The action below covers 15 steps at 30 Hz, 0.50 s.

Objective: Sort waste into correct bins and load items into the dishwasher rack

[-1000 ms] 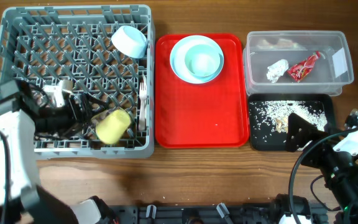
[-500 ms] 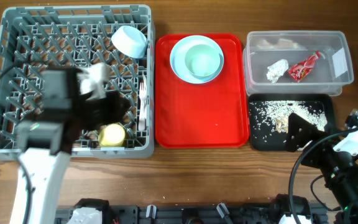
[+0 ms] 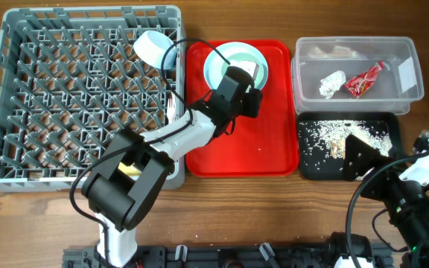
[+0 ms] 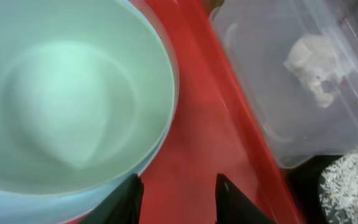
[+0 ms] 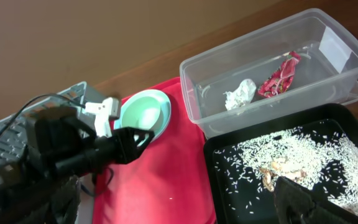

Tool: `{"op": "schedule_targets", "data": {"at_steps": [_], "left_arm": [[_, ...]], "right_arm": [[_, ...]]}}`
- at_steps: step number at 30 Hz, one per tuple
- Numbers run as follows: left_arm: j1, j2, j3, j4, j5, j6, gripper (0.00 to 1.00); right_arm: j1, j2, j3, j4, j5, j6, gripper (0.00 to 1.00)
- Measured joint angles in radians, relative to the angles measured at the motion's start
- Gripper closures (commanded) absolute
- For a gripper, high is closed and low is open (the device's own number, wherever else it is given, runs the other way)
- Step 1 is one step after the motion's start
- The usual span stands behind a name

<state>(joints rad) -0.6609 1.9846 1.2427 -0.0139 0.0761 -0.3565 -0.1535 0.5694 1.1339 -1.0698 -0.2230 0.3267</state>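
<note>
The grey dishwasher rack [image 3: 21, 89] holds a white bowl [image 3: 155, 48], a white fork [image 3: 171, 112] and a yellow-green cup [image 3: 131, 170] half hidden under my left arm. A pale blue bowl [image 4: 73, 106] sits on the plate [image 3: 213, 78] on a red tray [image 4: 216, 137]. My left gripper [image 4: 178, 202] is partly open and closing over the tray, its left finger beside the plate's rim, nothing between the jaws. The clear tub [image 3: 401, 93] contains the napkin [image 3: 332, 83] and red wrapper [image 3: 365, 79]. Rice crumbs [image 3: 341, 134] lie in the black tray [image 3: 311, 167]. My right gripper [image 5: 185, 205] is wide open and holds nothing.
The red tray [image 3: 237, 141] lies between the rack and the two bins. My left arm [image 3: 170, 138] crosses the rack's front right corner. The right arm's cables [image 3: 393, 193] lie at the table's front right.
My left arm swung out of the rack and right across to the bowl on the red tray. The yellow cup stayed in the rack. The right arm has not moved.
</note>
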Motion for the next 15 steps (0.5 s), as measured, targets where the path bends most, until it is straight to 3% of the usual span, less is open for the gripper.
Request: {"op": "schedule_targets", "data": {"at_steps": [1,2,5,9,15], "left_arm": [[0.000,0.002,0.063,-0.109,-0.006,0.014,0.64],[0.000,0.018,0.221,-0.312,-0.016,0.044,0.64],[0.000,0.021,0.599,-0.577,-0.050,0.124,0.65],[-0.002,0.057,0.679,-0.600,-0.072,0.169,0.66],[-0.019,0.333,0.677,-0.527,-0.079,0.180,0.67]], "right_arm": [[0.000,0.000,0.000,-0.001,0.000,0.000,0.00],[0.000,0.000,0.000,0.000,0.000,0.000,0.00],[0.000,0.000,0.000,0.000,0.000,0.000,0.00],[0.000,0.000,0.000,0.001,0.000,0.000,0.00],[0.000,0.000,0.000,0.001,0.000,0.000,0.00]]}}
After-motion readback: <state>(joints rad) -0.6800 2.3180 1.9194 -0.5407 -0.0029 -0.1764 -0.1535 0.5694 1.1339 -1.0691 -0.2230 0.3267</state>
